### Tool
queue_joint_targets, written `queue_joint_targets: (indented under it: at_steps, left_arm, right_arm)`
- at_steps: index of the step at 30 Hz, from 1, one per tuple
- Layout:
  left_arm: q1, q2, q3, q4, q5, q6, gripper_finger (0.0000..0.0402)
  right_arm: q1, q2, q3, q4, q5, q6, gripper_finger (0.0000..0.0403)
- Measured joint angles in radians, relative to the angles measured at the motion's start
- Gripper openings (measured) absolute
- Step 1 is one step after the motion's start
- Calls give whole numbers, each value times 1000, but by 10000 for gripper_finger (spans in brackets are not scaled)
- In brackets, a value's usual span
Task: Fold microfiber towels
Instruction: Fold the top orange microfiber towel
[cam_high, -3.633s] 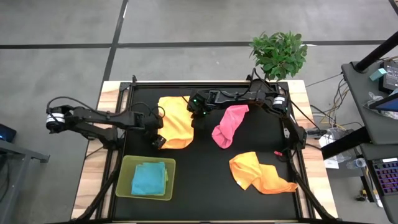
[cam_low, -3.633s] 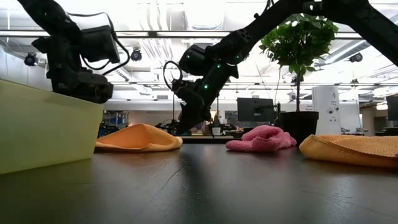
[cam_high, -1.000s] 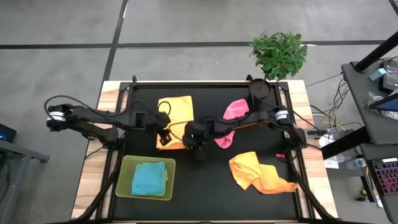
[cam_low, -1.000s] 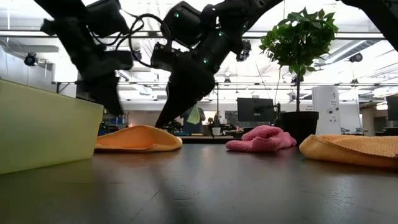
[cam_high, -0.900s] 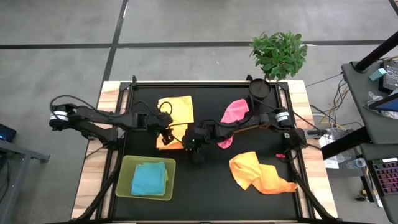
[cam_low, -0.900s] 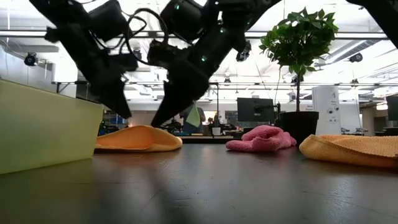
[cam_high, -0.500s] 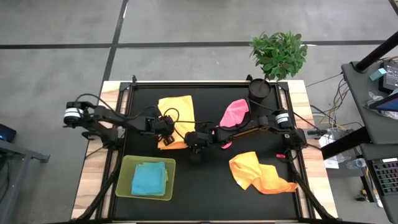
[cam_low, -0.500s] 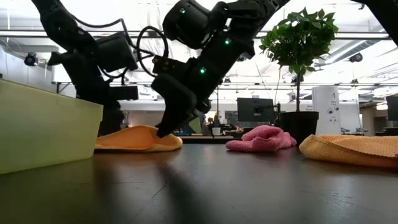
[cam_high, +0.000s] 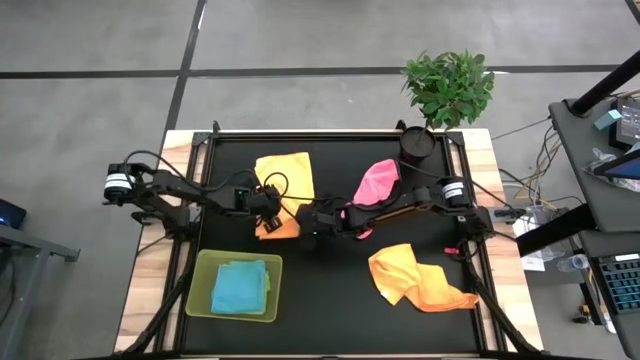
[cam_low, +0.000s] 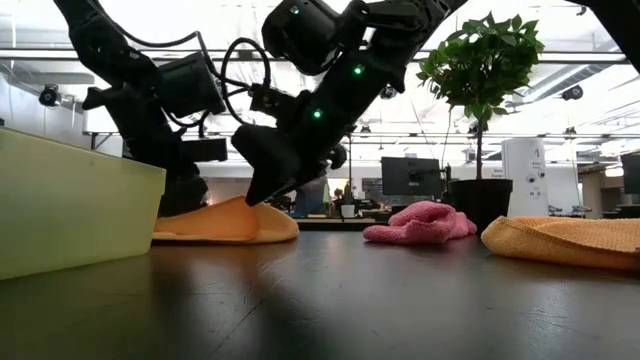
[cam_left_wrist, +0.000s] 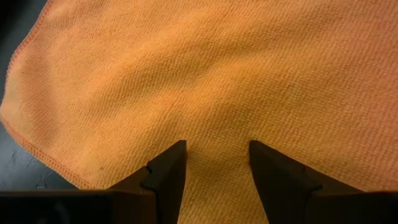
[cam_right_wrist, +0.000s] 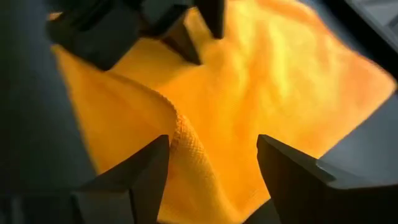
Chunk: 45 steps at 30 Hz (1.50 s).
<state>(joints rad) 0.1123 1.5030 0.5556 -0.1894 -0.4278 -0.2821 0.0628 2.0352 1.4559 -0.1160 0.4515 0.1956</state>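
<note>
Left end effector (cam_left_wrist: 214, 163): fingers apart, pressed onto the soft yellow-orange microfiber towel (cam_high: 283, 178), which lies on the black bench (cam_high: 330, 290) behind the translucent lime-green tray (cam_high: 203, 290). Right end effector (cam_right_wrist: 211, 165): fingers apart over the same towel's raised near edge, gripping nothing.

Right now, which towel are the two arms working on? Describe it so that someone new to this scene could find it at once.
On the black table top, look just behind the lime-green tray at the front left. The yellow-orange towel lies there, spread fairly flat, with the left tool and the right tool both at its near edge. The other orange towel is crumpled at the front right, and the pink towel is bunched up.
</note>
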Motion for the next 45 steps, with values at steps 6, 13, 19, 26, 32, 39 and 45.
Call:
queue_joint_targets:
  at_steps: [6,13,19,26,32,39,45]
  left_arm:
    - [0,-10,0,1,2,0,164]
    - [9,-10,-2,0,6,-1,164]
    - [22,-10,-3,0,16,0,164]
    - [22,-10,-3,0,14,0,164]
    - [23,-10,-3,0,10,2,164]
    - [24,-67,24,-68,20,50,164]
    - [23,-219,38,-114,86,88,164]
  right_arm:
    - [-10,46,0,41,98,-33,234]
    - [-19,22,-1,-197,178,-5,202]
    - [-7,-38,-1,-358,25,39,179]
    - [1,-66,-1,-341,-119,30,176]
    - [-8,-66,-2,-236,-84,39,175]
    - [-47,-62,11,-194,-85,36,173]
    - [-50,-57,-24,-179,-120,29,130]
